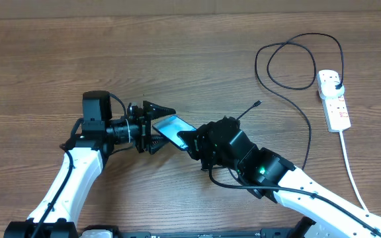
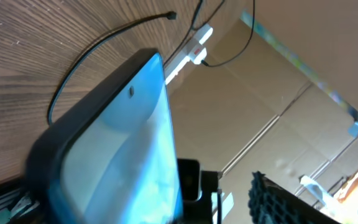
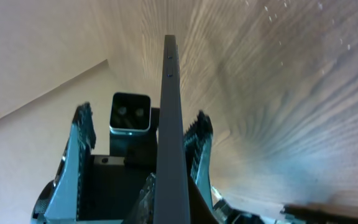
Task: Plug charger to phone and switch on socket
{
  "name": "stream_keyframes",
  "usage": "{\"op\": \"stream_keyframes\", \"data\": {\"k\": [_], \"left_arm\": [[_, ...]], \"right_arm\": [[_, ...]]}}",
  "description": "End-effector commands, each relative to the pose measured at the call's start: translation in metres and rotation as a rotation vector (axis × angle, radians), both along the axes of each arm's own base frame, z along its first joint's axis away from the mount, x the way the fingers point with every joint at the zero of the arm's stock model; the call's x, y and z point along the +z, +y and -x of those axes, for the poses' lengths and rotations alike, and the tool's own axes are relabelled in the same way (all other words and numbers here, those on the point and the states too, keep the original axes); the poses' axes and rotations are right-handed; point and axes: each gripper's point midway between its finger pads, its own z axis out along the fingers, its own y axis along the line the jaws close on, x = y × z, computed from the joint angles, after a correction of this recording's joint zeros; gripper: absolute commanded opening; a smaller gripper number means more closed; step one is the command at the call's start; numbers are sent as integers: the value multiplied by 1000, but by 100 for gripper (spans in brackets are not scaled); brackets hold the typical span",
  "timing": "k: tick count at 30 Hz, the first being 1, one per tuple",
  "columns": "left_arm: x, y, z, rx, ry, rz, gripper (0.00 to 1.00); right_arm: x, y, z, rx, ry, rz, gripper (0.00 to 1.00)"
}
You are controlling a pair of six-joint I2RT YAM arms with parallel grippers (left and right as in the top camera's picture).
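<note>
Slim dark-framed smartphone with a lit light-blue screen point(image 1: 172, 130) is lifted off the brown wood-grain table point(image 1: 45, 53), angled, between the two arms. Right gripper point(image 1: 194, 141), black, sits at the phone's right end and is clenched on it. In the right wrist view the phone point(image 3: 169, 124) shows edge-on, rising from the bottom of the frame straight up the centre. Left gripper point(image 1: 163, 128) meets the phone's left end with jaws released, one finger on each side of the phone. From the right wrist view, one ribbed finger point(image 3: 199, 137) stands just beside the phone's edge and the other finger point(image 3: 79, 143) is well apart from it. Cannot tell whether the nearer finger touches. In the left wrist view the phone point(image 2: 123, 143) fills the left half, screen up. Long thin black charger cable point(image 1: 308, 129) lies on the table to the right of the phone. Its small black connector tip point(image 1: 258, 103) rests free, up and to the right of the phone and apart from it. Narrow white power strip point(image 1: 334, 100) lies far right of the phone. The cable's black-and-white plug point(image 1: 336, 84) is seated in its top outlet. Thick white cord point(image 1: 349, 165) trails down from the strip.
</note>
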Motion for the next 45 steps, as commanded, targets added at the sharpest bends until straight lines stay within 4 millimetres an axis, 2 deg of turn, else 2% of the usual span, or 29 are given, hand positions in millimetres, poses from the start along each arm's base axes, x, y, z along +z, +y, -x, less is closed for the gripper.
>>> {"op": "stream_keyframes", "data": {"k": [1,7,13,19,23,31,33,39,45], "left_arm": [[-7,-2,-2,41,78,-10,70],[-7,-2,-2,46,86,-11,46],[-8,-2,-3,51,85,-16,41],[-7,-3,-3,47,78,-16,31],[-8,-7,-1,36,77,-21,30],[-9,-8,-1,37,77,-31,12],[-9,-8,-1,37,77,-31,8],[-12,-6,-4,51,72,-48,5],[-18,-1,-9,63,5,-113,5]], "right_arm": [[13,5,2,3,21,-59,4],[13,6,2,-27,67,-89,4],[13,8,5,-30,100,-110,4],[22,12,3,-19,81,-143,4],[23,12,3,-18,77,-147,4],[22,12,3,-19,78,-146,4],[22,12,3,-19,78,-146,8],[16,10,5,-15,89,-118,27],[-18,-11,16,-55,187,20,41]]}}
